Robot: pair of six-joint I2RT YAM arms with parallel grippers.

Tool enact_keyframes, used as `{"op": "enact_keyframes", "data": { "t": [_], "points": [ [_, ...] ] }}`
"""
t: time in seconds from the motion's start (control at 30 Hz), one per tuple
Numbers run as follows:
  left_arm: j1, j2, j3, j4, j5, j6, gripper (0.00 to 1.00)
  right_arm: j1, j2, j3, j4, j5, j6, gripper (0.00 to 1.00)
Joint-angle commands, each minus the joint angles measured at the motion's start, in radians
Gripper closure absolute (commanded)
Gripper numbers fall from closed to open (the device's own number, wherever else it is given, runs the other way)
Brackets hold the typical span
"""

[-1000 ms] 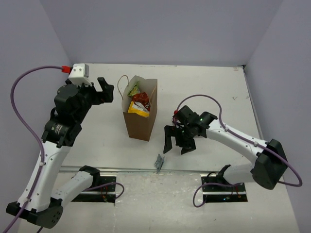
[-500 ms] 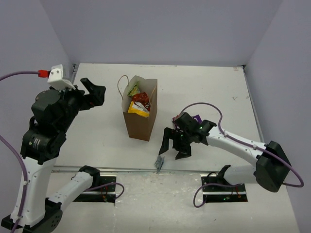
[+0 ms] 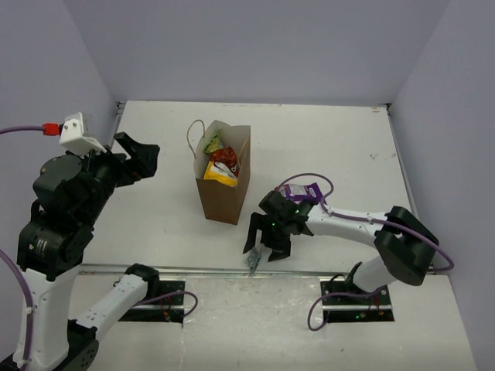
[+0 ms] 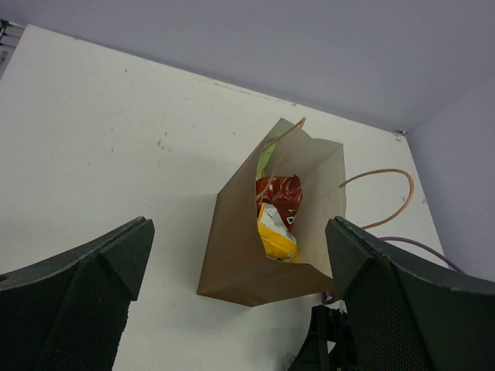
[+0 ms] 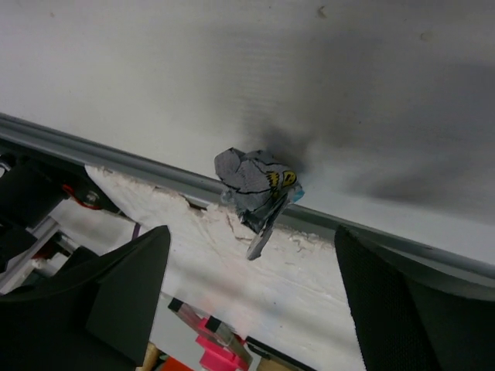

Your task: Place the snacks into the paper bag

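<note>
The brown paper bag [image 3: 223, 193] stands upright mid-table, its mouth open. Inside it I see a red chip bag [image 3: 226, 158], a yellow packet [image 3: 219, 176] and a green packet [image 3: 213, 143]. The left wrist view shows the paper bag [image 4: 244, 255] with the red chip bag [image 4: 280, 197] and the yellow packet [image 4: 276, 239] inside. A purple packet [image 3: 302, 191] lies on the table beside my right arm. My left gripper [image 3: 143, 158] is open and empty, held high to the bag's left. My right gripper [image 3: 263, 241] is open and empty, just above a grey scrap [image 3: 253, 261]. No orange packet shows.
The grey foil-like scrap [image 5: 255, 189] sits on the metal rail at the table's front edge, between my right gripper's [image 5: 255, 309] spread fingers. The bag's loop handle [image 4: 387, 197] sticks out sideways. A purple cable [image 3: 309, 178] loops over the right arm.
My right gripper has moved left and nearer, from beside the bag to over the grey scrap, uncovering the purple packet. My left arm has drawn back to the left and risen.
</note>
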Motion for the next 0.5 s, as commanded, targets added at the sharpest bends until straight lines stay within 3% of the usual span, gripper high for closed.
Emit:
{"op": "enact_keyframes", "data": {
  "t": [0.0,0.1,0.13,0.27,0.47],
  "points": [
    [-0.003,-0.006,0.061,-0.034,-0.028,-0.011,0.00,0.004,0.013,0.020,0.015,0.076,0.024,0.20],
    [-0.003,-0.010,0.060,-0.044,-0.037,-0.014,0.00,0.004,0.017,0.015,0.020,0.063,0.004,0.88],
    [-0.003,-0.010,0.054,-0.044,-0.036,-0.016,0.00,0.002,0.017,0.015,0.015,0.057,-0.004,1.00],
    [-0.002,-0.003,0.045,-0.018,-0.028,-0.024,0.00,-0.004,-0.099,0.037,-0.103,0.105,-0.071,1.00],
    [-0.003,0.027,0.058,0.011,-0.036,0.001,0.00,-0.016,-0.492,0.231,-0.342,0.185,-0.192,1.00]
  ]
}}
